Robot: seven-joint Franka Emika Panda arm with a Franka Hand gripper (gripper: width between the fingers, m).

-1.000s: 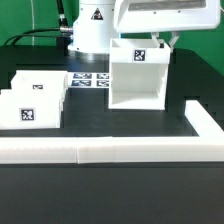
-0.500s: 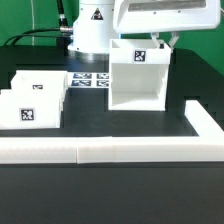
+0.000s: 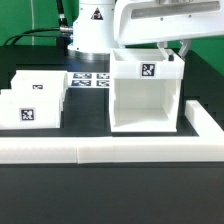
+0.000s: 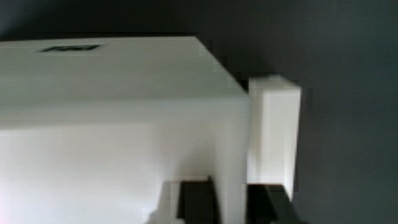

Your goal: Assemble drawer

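The drawer's white box casing (image 3: 146,100) stands upright with its open front facing the exterior camera, close to the inner corner of the low wall. It carries a tag near its top. My gripper (image 3: 178,48) is at the casing's top, on the exterior view's right, and is shut on the side wall. In the wrist view the gripper (image 4: 230,192) has one black finger (image 4: 192,203) inside the casing (image 4: 107,110) and the other outside, with the white wall between them. Two white knobbed trays (image 3: 38,88) (image 3: 27,110) sit at the exterior view's left.
The long low white L-shaped wall (image 3: 90,151) runs along the front and turns back at the exterior view's right (image 3: 205,122). The marker board (image 3: 90,80) lies flat behind the trays. The robot base stands at the back.
The casing has moved forward and to the exterior view's right with my gripper on it. It now sits close to the L-shaped wall's corner. The trays have not moved.
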